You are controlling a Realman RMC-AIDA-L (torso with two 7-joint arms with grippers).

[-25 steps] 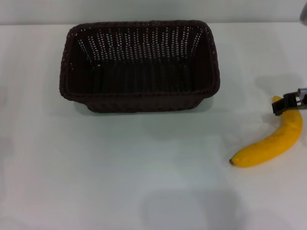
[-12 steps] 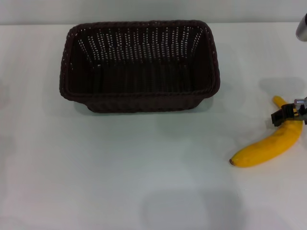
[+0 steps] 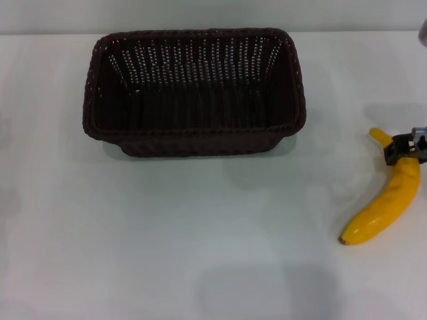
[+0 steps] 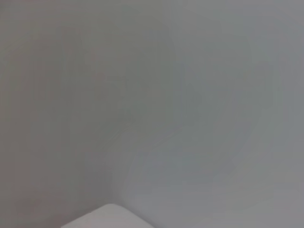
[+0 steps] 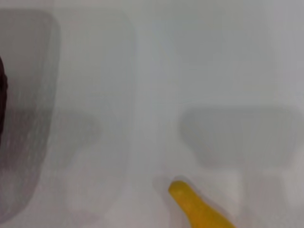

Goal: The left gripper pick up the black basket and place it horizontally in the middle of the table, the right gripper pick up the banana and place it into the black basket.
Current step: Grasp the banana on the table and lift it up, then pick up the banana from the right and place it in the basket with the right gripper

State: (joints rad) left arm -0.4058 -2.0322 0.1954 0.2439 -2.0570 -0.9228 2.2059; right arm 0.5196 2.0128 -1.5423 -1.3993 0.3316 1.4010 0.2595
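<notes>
You have the white table (image 3: 167, 253) filling most of the head view; no brand, label or writing can be read on it or on anything it carries. The black basket (image 3: 193, 90) sits upright and lengthwise across the far middle of the table, its open top showing an empty woven interior; the braided rim runs unbroken all round. The banana (image 3: 387, 200) lies well apart from the basket, out at the right edge, its dark blossom tip toward you and its stem end pointing away. The right gripper (image 3: 404, 149) sits on the banana's neck just below the stem, its black fingers clamped across the yellow skin; only the fingertips and a bit of silver metal show at the frame edge.

Your right wrist view adds what the head view lacks: the banana's stem end (image 5: 197, 206) seen close against bare table, with a sliver of the basket (image 5: 2, 95) at the border; the fingers themselves do not show there. Your left wrist view gives only blank grey surface and a pale corner; the left gripper appears nowhere.
</notes>
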